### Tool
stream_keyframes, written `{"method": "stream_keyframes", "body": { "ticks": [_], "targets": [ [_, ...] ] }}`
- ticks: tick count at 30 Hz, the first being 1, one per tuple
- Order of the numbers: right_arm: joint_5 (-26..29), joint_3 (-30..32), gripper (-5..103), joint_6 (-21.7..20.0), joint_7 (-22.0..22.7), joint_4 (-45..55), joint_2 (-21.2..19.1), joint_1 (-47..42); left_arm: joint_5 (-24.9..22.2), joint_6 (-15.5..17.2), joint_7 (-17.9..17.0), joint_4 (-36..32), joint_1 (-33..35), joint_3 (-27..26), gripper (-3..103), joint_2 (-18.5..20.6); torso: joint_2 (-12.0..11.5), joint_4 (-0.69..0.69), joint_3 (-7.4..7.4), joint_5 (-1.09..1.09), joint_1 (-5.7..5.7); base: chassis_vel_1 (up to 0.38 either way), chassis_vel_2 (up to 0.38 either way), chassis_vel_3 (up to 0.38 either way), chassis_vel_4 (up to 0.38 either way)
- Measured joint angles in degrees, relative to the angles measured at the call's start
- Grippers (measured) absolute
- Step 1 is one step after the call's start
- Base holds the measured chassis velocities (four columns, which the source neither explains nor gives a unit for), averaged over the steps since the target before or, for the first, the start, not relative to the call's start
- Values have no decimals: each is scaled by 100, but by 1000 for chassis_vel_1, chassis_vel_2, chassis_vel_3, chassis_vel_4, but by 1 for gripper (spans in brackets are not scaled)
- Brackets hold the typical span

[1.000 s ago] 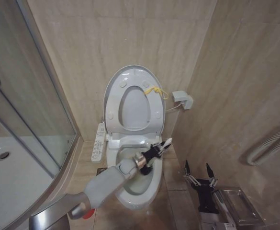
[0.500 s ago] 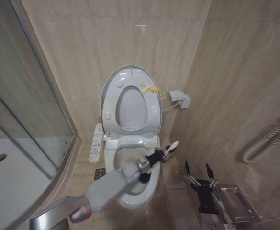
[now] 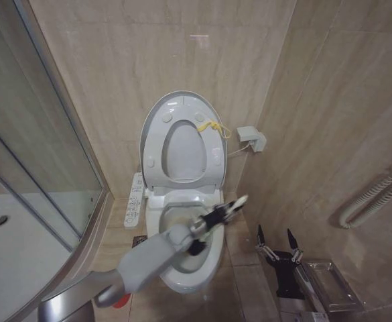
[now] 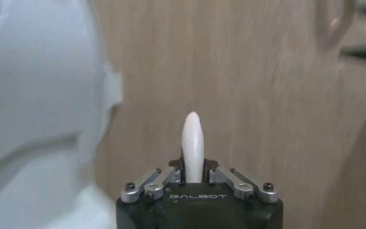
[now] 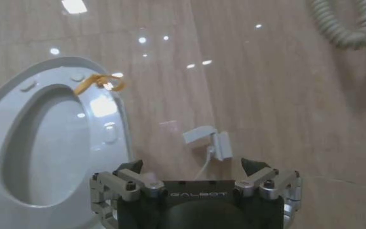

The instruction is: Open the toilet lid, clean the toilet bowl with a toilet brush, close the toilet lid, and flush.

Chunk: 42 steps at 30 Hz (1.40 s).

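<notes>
- The toilet lid (image 3: 182, 137), a glossy white plastic oval, stands upright against the far tiled wall, with the ring-shaped seat (image 3: 212, 157) raised flat against it and a yellow cord (image 3: 215, 127) knotted at its upper right rim.
- Below it the toilet bowl (image 3: 212, 258) sits open, smooth white ceramic, long and oval; whether any water lies inside cannot be told.
- The left gripper (image 3: 212, 219) reaches in from the near left over the bowl, its fingers clamped on the slim cream-white handle of the toilet brush (image 3: 234, 204).
- The handle's rounded tip points up and to the right past the bowl's right rim; a dark shape below the wrist, down in the bowl, looks like the bristle head, though it is blurred.
- From the left wrist, the handle rises straight out between the metal fingers (image 4: 170, 177), tapering to a smooth tip.
- The right gripper (image 3: 277, 243) hangs low at the near right, beside the bowl and apart from it, its two dark fingers spread wide with nothing between them.
- A white button-strip panel (image 3: 135, 199) runs along the toilet's left side.
- A small white wall box (image 3: 252, 138) with a cable sits right of the lid.
- A curved glass shower enclosure (image 3: 41, 168) fills the left; a ribbed hose (image 3: 373, 194) hangs on the beige tiled right wall.
</notes>
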Motion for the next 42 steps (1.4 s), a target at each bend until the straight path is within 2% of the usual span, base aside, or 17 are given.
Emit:
{"method": "stream_keyframes", "body": {
  "ticks": [2,5,7,10,12,15,18,21,23,26,30,32,34,35,39,41,42],
  "targets": [
    [-1,3,100,0,-1,8,9,-5,-81,31,-46,-236,-1,-40,20,-55,1,-2,-2,-5,0,48,56,14,7],
    [-6,20,100,4,0,8,34,-14,-165,44,-55,-625,-5,-15,20,-150,1,-17,-3,-8,0,0,0,0,0],
    [-9,23,100,6,-1,9,41,-27,-176,33,-17,-651,18,4,20,-165,2,-20,-4,-8,-1,0,0,0,0],
    [-9,29,100,8,0,34,29,-54,-13,-49,66,-98,136,1,20,-142,2,-15,-2,-4,-1,-37,-52,-4,4],
    [-5,40,100,12,0,55,9,-89,95,-108,84,185,272,-97,20,-105,1,-2,-1,-1,0,0,0,0,0],
    [1,55,100,14,1,58,1,-99,38,-118,73,-115,399,-204,20,-65,1,-3,-2,-3,-1,0,0,0,0],
    [-1,58,100,15,2,58,29,-99,-43,-207,77,-498,481,-230,20,-65,3,-18,-4,-7,-2,0,0,0,0],
    [-9,41,100,15,2,65,29,-98,50,-273,74,-99,511,-221,20,-49,2,-15,-2,-4,-1,0,0,0,0],
    [-8,39,100,15,2,86,6,-111,90,-303,58,119,557,-280,20,-23,1,-4,-2,-1,-1,0,0,0,0],
    [2,58,100,15,2,90,-21,-124,29,-287,-11,-281,601,-395,20,-17,1,-3,-2,-3,0,0,0,0,0],
    [16,86,100,17,6,90,-26,-138,56,-290,-36,-600,595,-412,20,-50,3,-19,-4,-9,-2,0,0,0,0],
    [16,77,100,17,6,97,-34,-147,256,-284,-90,-268,589,-398,20,-9,2,-18,-3,-6,-1,0,0,0,0],
    [17,65,100,17,4,126,-50,-167,574,-178,-250,277,540,-438,20,82,1,-7,-2,-4,0,0,0,0,0],
    [18,62,100,17,1,141,-55,-169,643,-116,-276,305,494,-499,20,100,2,-15,-4,-11,-1,0,0,0,0],
    [26,67,100,29,2,108,-63,-162,388,-10,-258,-165,434,-564,20,186,0,-3,0,0,1,0,0,0,0],
    [28,70,100,50,2,83,-50,-154,233,-23,-195,-400,406,-565,19,172,2,-16,-4,-5,0,0,0,0,0],
    [28,70,100,50,2,83,-50,-154,233,-23,-195,-400,406,-565,19,172,2,-16,-4,-5,0,0,0,0,0]
  ]
}}
